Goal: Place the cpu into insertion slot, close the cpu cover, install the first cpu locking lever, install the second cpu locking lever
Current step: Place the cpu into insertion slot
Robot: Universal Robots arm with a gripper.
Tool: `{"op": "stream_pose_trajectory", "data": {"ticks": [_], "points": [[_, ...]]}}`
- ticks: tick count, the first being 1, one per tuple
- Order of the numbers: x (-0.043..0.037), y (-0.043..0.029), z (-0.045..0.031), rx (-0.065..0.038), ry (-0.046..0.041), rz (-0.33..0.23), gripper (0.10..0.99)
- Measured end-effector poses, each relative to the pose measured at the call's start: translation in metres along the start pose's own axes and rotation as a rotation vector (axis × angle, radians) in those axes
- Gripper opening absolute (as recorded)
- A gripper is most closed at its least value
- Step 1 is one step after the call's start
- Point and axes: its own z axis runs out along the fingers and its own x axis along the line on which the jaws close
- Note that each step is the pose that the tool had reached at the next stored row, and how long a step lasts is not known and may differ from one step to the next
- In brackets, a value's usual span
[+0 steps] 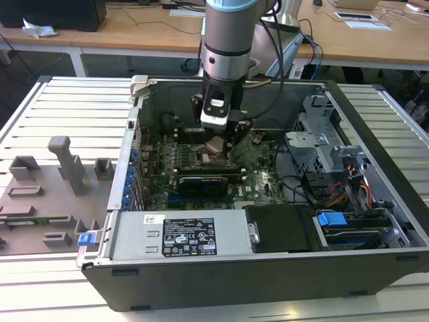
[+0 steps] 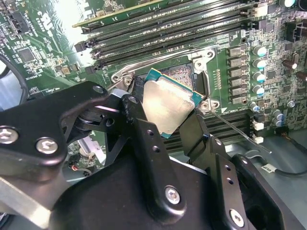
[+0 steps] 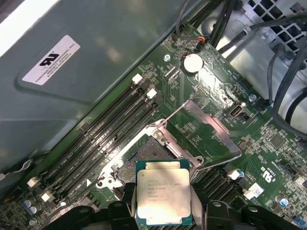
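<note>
My gripper (image 1: 218,149) reaches down into the open computer case and is shut on the cpu (image 1: 214,145), a flat square chip with a silvery top. In both wrist views the black fingers (image 2: 138,125) clamp two opposite edges of the cpu (image 2: 168,106) (image 3: 163,194). The chip hangs just above the insertion slot (image 3: 145,154) (image 2: 186,75), partly over it and apart from it. The cpu cover (image 3: 216,127) is swung open and lies beyond the slot. A thin locking lever (image 2: 236,128) sticks out beside the socket.
Long black memory slots (image 3: 105,139) run alongside the socket on the green motherboard (image 1: 261,157). Bundled cables (image 1: 315,188) and drive bays fill the case at the exterior view's right. The power supply (image 1: 181,235) sits at the front. The case wall (image 3: 96,62) rises close by.
</note>
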Motion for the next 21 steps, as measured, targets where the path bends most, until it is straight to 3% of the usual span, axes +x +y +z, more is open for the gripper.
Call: {"op": "stream_pose_trajectory", "data": {"ticks": [10,21], "points": [[0.0000,0.0000,0.0000,0.003,-0.0035,0.044,0.541],[0.0000,0.0000,0.0001,0.007,-0.0092,0.133,0.541]]}}
